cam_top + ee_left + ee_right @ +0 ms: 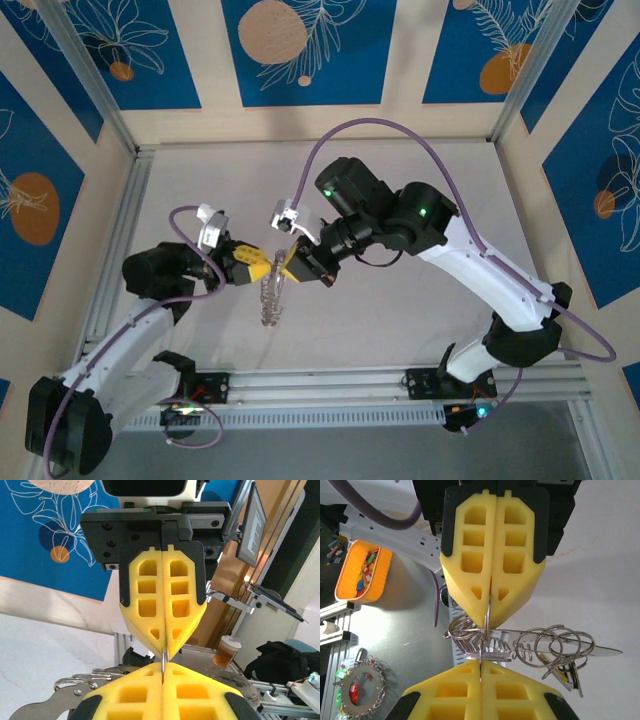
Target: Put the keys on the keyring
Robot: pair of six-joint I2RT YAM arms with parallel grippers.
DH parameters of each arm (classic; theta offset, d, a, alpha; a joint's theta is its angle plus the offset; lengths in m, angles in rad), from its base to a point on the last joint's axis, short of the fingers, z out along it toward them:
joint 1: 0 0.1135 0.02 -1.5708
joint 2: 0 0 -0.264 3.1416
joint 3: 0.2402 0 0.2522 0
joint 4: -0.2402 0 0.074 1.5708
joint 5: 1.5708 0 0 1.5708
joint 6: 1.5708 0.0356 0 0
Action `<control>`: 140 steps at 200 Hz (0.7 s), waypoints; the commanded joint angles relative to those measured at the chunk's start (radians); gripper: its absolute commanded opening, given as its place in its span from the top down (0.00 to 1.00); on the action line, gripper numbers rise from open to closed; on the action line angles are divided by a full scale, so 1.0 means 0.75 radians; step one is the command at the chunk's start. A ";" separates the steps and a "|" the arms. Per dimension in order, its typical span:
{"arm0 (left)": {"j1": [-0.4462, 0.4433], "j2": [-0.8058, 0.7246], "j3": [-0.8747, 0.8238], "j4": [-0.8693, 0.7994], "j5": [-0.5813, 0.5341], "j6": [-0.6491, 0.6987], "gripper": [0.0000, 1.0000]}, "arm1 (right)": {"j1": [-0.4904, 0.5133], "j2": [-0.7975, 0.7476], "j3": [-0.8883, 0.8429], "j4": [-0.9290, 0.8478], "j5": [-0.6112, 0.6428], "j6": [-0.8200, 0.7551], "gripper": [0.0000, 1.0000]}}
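My left gripper and right gripper pinch the keyring shut, tip to tip; one key seems hung; rest unclear.

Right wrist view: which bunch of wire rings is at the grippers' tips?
The left bunch, gripped by both left gripper and right gripper; the right bunch hangs clear along the bar.
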 commanded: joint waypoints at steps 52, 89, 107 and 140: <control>-0.002 -0.150 0.075 -1.090 -0.321 0.731 1.00 | -0.122 -0.221 -0.310 0.140 -0.013 0.056 1.00; -0.038 -0.056 0.017 -1.216 -0.540 0.746 1.00 | -0.214 -0.343 -0.511 0.271 -0.025 0.072 1.00; -0.073 -0.027 0.010 -1.330 -0.676 0.789 1.00 | -0.271 -0.400 -0.597 0.324 -0.038 0.081 1.00; -0.167 0.090 0.097 -1.771 -0.973 0.973 1.00 | -0.376 -0.461 -0.747 0.408 -0.106 0.081 1.00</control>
